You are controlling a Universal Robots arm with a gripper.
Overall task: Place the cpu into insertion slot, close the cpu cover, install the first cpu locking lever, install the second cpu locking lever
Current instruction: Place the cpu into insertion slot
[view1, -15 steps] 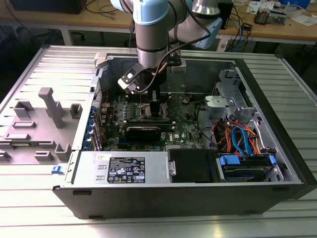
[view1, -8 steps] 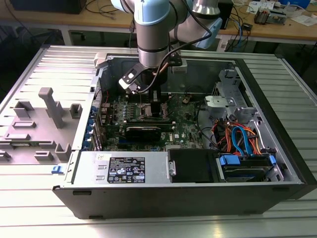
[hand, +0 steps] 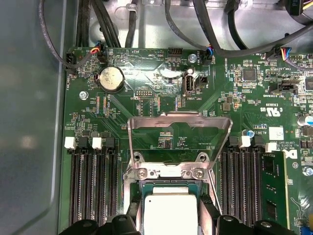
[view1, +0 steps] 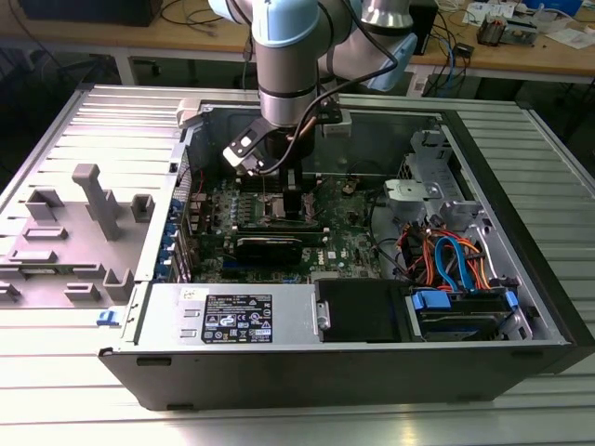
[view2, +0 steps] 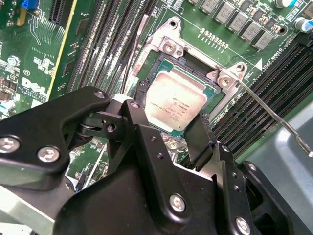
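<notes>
Exterior view: stands off the arm, high and well back from the gripper (view1: pixel 279 197); looks down at a slant into the open computer case (view1: pixel 307 372), taking in all of it.
First wrist view: rides close behind the gripper (hand: pixel 171 218); faces past it across the motherboard (hand: pixel 122 105), with the raised cpu cover (hand: pixel 179 121) just beyond the gripper.
Second wrist view: rides close above the gripper (view2: pixel 164 120); looks steeply down over its black body onto the cpu (view2: pixel 176 95).
Shared by both wrist views: cpu, insertion slot (view2: pixel 168 46) rim, memory slots (hand: pixel 93 181) beside the gripper.
Shared by all three: motherboard patch beneath the gripper.
</notes>
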